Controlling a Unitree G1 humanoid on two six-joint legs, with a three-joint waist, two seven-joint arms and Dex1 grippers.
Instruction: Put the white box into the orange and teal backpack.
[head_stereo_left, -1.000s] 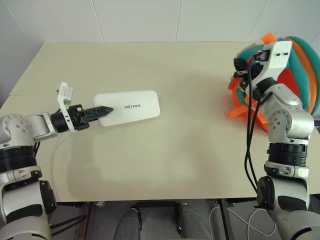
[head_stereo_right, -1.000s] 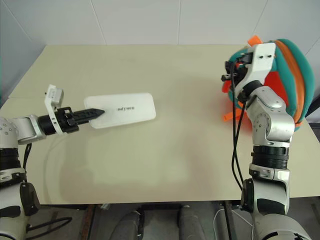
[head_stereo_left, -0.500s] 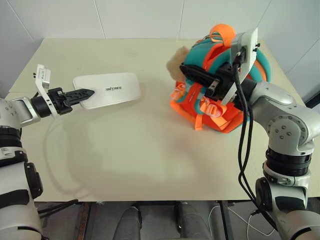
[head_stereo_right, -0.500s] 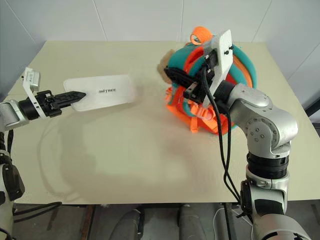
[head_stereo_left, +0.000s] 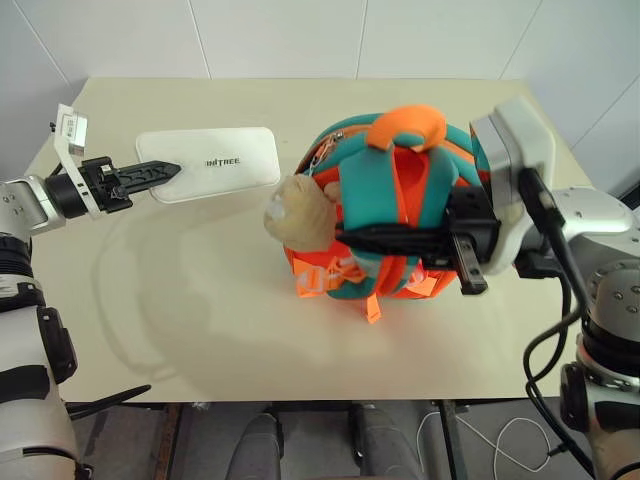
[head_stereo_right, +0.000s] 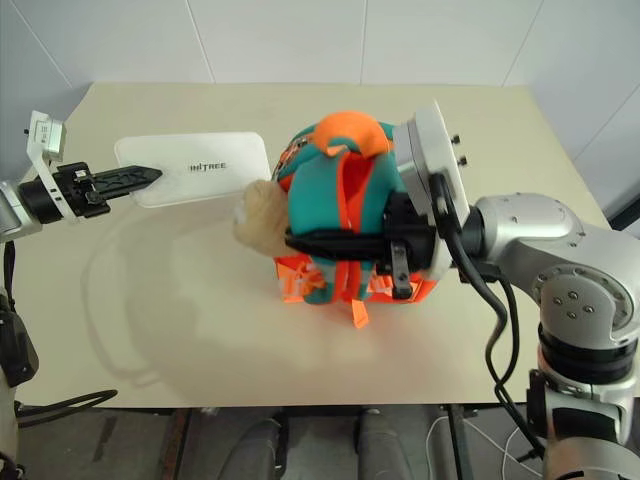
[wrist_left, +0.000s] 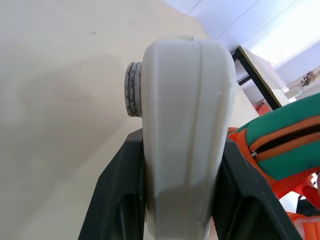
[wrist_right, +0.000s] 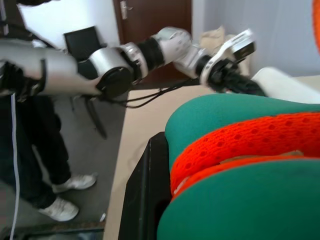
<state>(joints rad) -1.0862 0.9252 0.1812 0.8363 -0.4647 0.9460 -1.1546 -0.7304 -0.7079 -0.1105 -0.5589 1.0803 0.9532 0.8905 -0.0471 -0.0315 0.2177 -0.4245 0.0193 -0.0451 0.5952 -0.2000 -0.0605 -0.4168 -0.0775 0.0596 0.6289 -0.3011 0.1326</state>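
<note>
**Q:** ok so where's everything sitting, going by the backpack?

**A:** The orange and teal backpack (head_stereo_left: 395, 215) is the biggest thing here, standing roughly mid-table (head_stereo_left: 200, 330) with its orange top handle away from me and a tan plush bear (head_stereo_left: 298, 212) hanging off the side toward my left arm. My right gripper (head_stereo_left: 400, 238) is clamped on it, fingers pinched across the straps. It's soft neoprene-ish fabric, so I'd guess it's light but floppy, and it'll sag if I let go. The straps give a decent hold, though they do nothing to keep the mouth open. I can see a zipper line on the side facing my left arm, but I can't tell if it's unzipped.

**Q:** and the box?

**A:** The white box (head_stereo_left: 212, 163) is just to the left of the backpack, held up off the table. My left gripper (head_stereo_left: 168, 170) is closed on the short end that's farther from the backpack.

**Q:** how's it gonna handle?

**A:** Stiff, smooth plastic, looks light, probably a bit slippery. An end pinch like this leaves the rest sticking out, so it could twist.

**Q:** which way's it pointing?

**A:** Lying flat, lettering up, long axis running straight out from my fingers, free end aimed at the backpack's bear side.
</note>
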